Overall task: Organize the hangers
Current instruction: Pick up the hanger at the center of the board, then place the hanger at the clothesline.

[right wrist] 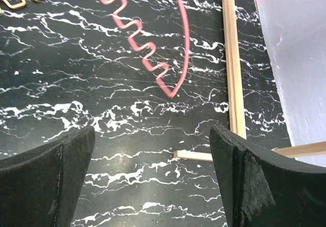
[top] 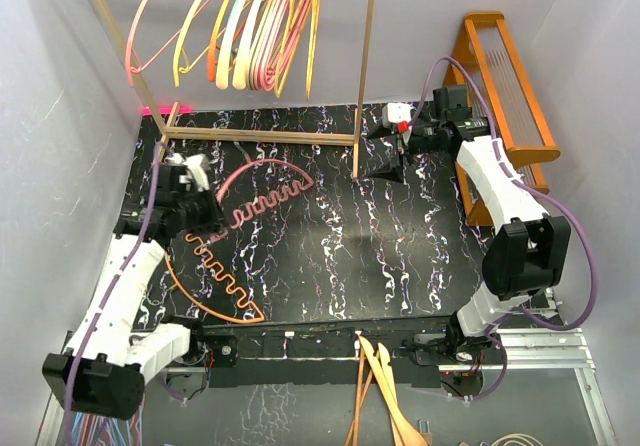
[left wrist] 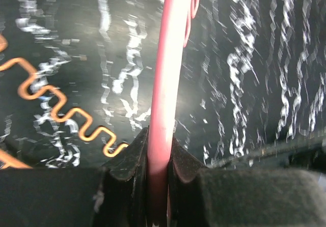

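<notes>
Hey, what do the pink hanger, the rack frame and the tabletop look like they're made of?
Pink hanger: probably plastic or coated wire. It is smooth, evenly coloured and slightly glossy.
Rack frame: light unpainted wood, in pale matte square strips.
Tabletop: black with white marble-like veins and a slight sheen. It is likely a printed sheet or laminate, but I cannot tell which.

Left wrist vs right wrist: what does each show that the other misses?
Only left wrist: the left tool shut on the pink hanger, close up on its straight rod.
Only right wrist: the right tool open with nothing in it, the wooden rack frame, the white wall.
Both: the pink hanger, the orange hanger with its wavy bar, the black marbled table.
</notes>
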Tool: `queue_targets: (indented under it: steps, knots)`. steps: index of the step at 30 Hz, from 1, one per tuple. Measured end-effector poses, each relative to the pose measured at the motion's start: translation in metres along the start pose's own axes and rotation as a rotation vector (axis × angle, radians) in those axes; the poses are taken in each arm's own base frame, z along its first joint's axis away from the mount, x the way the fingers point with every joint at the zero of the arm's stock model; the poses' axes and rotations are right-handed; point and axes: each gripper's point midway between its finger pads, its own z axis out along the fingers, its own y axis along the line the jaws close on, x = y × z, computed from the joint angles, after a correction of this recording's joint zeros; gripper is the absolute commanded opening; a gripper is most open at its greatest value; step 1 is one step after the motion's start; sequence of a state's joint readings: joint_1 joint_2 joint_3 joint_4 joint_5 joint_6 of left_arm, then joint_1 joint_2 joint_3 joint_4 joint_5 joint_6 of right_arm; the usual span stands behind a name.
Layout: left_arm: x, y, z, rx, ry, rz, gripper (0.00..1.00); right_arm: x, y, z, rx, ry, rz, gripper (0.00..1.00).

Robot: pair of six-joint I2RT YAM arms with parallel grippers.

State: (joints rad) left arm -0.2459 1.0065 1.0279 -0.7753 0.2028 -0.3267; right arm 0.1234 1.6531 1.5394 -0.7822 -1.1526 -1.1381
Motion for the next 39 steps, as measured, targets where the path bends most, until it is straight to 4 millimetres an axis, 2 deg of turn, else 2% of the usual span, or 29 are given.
queue_targets:
  steps: [3, 6, 9, 12, 15, 18, 20, 26, 31, 34, 39]
  knots:
    - [-0.014, 0.043, -0.004, -0.093, -0.04, -0.113, 0.0, -0.011, 0.007, -0.003, -0.014, -0.024, 0.007, 0.98]
    - [-0.031, 0.074, -0.007, -0.159, -0.077, -0.178, 0.0, -0.018, 0.011, -0.004, -0.02, -0.038, 0.005, 0.98]
    - [-0.06, 0.089, -0.015, -0.191, -0.131, -0.191, 0.0, -0.026, 0.016, -0.008, -0.023, -0.047, 0.001, 0.98]
    - [-0.088, 0.113, -0.027, -0.269, -0.199, -0.203, 0.0, -0.035, 0.024, -0.013, -0.021, -0.048, -0.015, 0.98]
    - [-0.103, 0.14, -0.037, -0.386, -0.249, -0.198, 0.0, -0.042, 0.03, -0.017, -0.016, -0.049, -0.033, 0.98]
    - [-0.114, 0.154, -0.048, -0.478, -0.269, -0.169, 0.0, -0.045, 0.034, -0.019, -0.015, -0.05, -0.041, 0.98]
    - [-0.131, 0.16, -0.056, -0.515, -0.302, -0.142, 0.0, -0.044, 0.038, -0.019, -0.019, -0.048, -0.036, 0.98]
    - [-0.188, 0.161, -0.082, -0.554, -0.458, -0.04, 0.0, -0.039, 0.047, -0.019, -0.027, -0.045, -0.025, 0.98]
    - [-0.23, 0.143, -0.111, -0.523, -0.591, 0.067, 0.0, -0.033, 0.053, -0.018, -0.034, -0.042, -0.021, 0.98]
    - [-0.244, 0.124, -0.121, -0.453, -0.652, 0.133, 0.0, -0.029, 0.055, -0.017, -0.037, -0.037, -0.022, 0.98]
    - [-0.248, 0.088, -0.12, -0.287, -0.676, 0.243, 0.0, -0.024, 0.056, -0.016, -0.038, -0.028, -0.032, 0.98]
